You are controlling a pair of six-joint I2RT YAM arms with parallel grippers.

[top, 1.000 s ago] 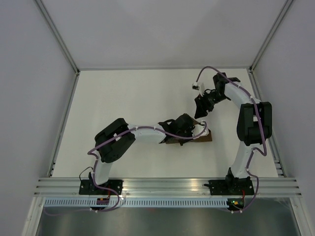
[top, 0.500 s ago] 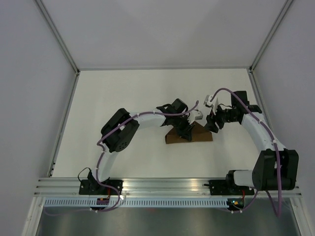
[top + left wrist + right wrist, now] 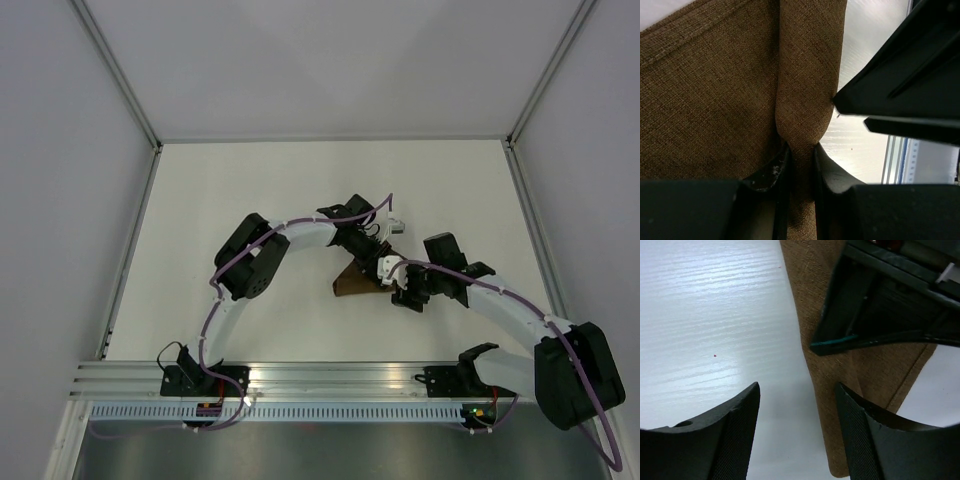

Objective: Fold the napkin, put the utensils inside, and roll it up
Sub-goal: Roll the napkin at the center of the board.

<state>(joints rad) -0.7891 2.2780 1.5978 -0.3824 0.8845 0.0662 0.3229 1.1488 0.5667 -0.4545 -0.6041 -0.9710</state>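
Brown woven cloth, the napkin (image 3: pixel 715 100), lies on the white table (image 3: pixel 250 180) a little right of centre, toward the near side. The left gripper (image 3: pixel 801 150) has its jaws nearly closed on a raised ridge of the fabric, likely to carry a fold over. The right gripper (image 3: pixel 797 390) hovers just beside the napkin's edge, jaws wide and empty, seemingly ready to pin or take the cloth. No utensil shows, and no writing is legible.
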